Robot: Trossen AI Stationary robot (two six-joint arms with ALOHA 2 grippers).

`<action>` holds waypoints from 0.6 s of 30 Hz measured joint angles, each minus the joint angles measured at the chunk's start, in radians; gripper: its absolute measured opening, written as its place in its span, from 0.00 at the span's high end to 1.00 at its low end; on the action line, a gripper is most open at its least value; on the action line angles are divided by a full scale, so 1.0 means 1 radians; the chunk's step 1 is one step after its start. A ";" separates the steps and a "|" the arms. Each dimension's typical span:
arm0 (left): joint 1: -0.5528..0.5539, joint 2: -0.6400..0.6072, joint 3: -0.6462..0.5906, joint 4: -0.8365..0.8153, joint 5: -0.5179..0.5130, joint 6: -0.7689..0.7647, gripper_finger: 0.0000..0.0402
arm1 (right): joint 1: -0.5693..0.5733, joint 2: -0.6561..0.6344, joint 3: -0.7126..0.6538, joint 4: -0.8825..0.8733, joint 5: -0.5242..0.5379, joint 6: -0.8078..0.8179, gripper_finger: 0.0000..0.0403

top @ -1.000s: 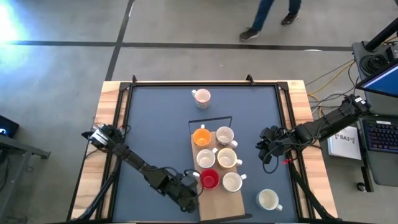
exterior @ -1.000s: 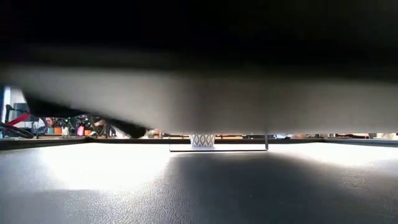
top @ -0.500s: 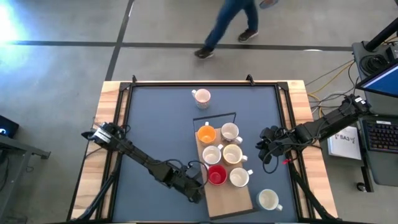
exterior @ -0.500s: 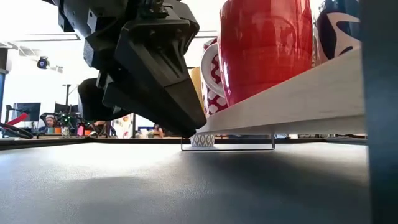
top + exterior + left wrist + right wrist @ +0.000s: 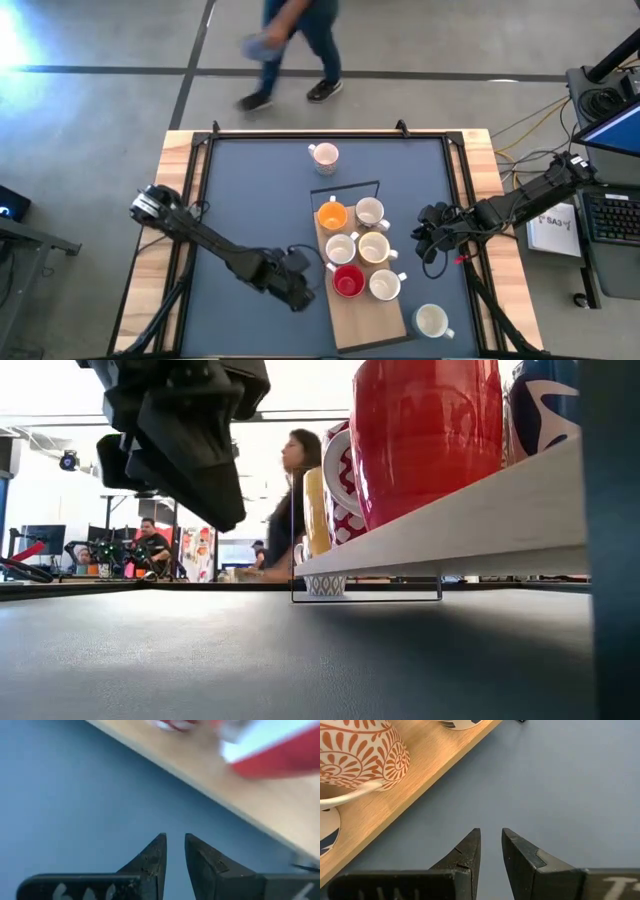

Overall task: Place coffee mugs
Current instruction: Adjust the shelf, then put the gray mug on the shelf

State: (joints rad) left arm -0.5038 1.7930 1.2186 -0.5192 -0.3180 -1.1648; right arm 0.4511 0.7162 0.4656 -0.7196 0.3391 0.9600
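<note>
You have six coffee mugs (image 5: pixel 357 251) on the wooden board (image 5: pixel 372 314); two sit off it at twelve (image 5: pixel 324 155) and five o'clock (image 5: pixel 431 320). Both the left pincer (image 5: pixel 301 290) and right pincer (image 5: pixel 428 240) hold nothing, fingers nearly together.

Worktop (image 5: pixel 240 200) bare across 9 o'clock half; wooden board (image 5: pixel 365 315) with six mugs (image 5: pixel 360 249) blocks centre. Lone mugs at 12 (image 5: pixel 324 155) and 5 o'clock (image 5: pixel 432 320).
</note>
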 joint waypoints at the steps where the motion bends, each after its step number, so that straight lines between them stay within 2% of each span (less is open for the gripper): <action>1: 0.011 -0.014 0.000 -0.041 -0.001 0.017 0.87 | 0.000 0.000 0.000 0.000 0.000 0.000 0.83; 4: 0.056 -0.066 -0.003 -0.164 0.005 0.093 0.87 | 0.000 0.000 0.000 0.000 0.000 0.000 0.83; 9: 0.181 -0.171 -0.023 -0.322 0.019 0.320 0.87 | 0.000 0.000 0.000 0.000 0.000 0.000 0.83; 12: 0.287 -0.263 -0.106 -0.287 0.087 0.469 0.87 | 0.000 0.000 0.000 0.000 0.000 -0.001 0.83; 18: 0.540 -0.442 -0.292 -0.088 0.277 0.798 0.87 | 0.000 0.000 0.000 0.000 0.000 0.000 0.83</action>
State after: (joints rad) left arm 0.0365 1.3511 0.9262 -0.6076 -0.0411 -0.3668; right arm 0.4511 0.7162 0.4657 -0.7196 0.3393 0.9597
